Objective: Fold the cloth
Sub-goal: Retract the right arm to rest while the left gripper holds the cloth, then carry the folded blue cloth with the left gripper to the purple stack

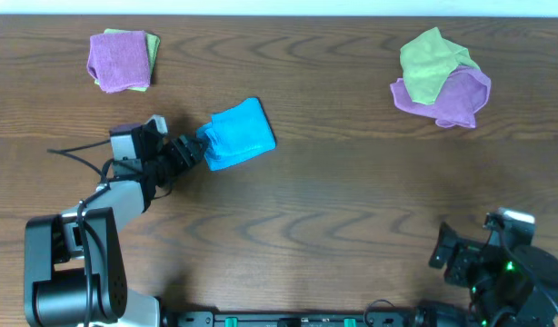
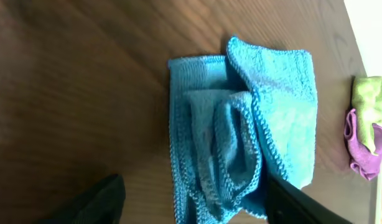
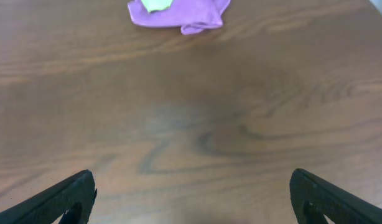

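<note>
Left arm (image 1: 124, 195) based at the near-left corner of the bench (image 1: 333, 209), reaching out toward the bench's middle, left gripper (image 1: 199, 152) low with jaws apart, right arm (image 1: 511, 268) folded at the near-right corner, right gripper (image 3: 191, 180) spread wide

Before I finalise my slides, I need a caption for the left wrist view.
Left tool open at the near edge of the loosely folded blue cloth on a wooden table.

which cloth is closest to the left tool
The sky-blue cloth mid-table, lying right at the left tool. The folded purple-and-green stack and the crumpled purple-and-green heap sit apart along the far edge.
</note>
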### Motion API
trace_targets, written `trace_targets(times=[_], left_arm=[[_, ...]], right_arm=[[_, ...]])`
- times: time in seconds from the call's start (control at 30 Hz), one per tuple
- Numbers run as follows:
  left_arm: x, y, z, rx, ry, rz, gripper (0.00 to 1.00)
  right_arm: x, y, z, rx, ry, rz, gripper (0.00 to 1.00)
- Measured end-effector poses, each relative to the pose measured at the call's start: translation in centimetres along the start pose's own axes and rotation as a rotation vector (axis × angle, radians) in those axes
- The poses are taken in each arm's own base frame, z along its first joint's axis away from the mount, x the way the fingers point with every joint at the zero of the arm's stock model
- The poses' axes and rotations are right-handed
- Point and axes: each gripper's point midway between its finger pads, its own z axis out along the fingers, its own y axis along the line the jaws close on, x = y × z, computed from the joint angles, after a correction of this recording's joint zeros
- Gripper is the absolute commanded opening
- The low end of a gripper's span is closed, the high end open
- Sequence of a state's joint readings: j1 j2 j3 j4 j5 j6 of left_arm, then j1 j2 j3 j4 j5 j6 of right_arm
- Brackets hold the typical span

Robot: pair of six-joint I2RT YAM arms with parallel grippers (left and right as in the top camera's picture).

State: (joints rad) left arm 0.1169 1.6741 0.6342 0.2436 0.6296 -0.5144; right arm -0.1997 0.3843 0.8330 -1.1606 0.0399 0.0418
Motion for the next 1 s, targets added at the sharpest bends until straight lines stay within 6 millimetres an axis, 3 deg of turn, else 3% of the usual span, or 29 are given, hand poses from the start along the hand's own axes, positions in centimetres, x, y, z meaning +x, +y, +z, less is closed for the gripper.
trace_targets(times=[0.2, 0.53, 0.57, 0.67, 0.7, 0.8, 0.9, 1.0], left_arm=[[-0.2, -0.8, 1.2, 0.064, -0.011, 0.001, 0.78], [0.1, -3.7, 4.3, 0.275, 0.038, -0.029, 0.78], [0.3, -4.1, 4.6, 0.288, 0.055, -0.029, 0.73], [1.4, -4.4, 5.8, 0.29, 0.109, -0.046, 0.1], [2.0, -4.2, 6.2, 0.287, 0.127, -0.055, 0.06], [3.0, -4.0, 6.9, 0.276, 0.164, -0.071, 0.06], [1.9, -4.9, 7.0, 0.3, 0.145, -0.049, 0.05], [-0.5, -7.2, 6.9, 0.372, 0.096, 0.009, 0.06]], right_arm=[[0.2, 0.0, 0.0, 0.0, 0.007, 0.0, 0.99], [0.2, 0.0, 0.0, 0.0, 0.008, 0.0, 0.99], [0.2, 0.0, 0.0, -0.001, 0.008, 0.0, 0.99], [0.2, 0.0, 0.0, -0.001, 0.008, 0.0, 0.99], [0.2, 0.0, 0.0, -0.001, 0.007, 0.0, 0.99], [0.2, 0.0, 0.0, -0.002, 0.008, 0.0, 0.99], [0.2, 0.0, 0.0, -0.002, 0.008, 0.0, 0.99], [0.2, 0.0, 0.0, -0.002, 0.007, 0.0, 0.99]])
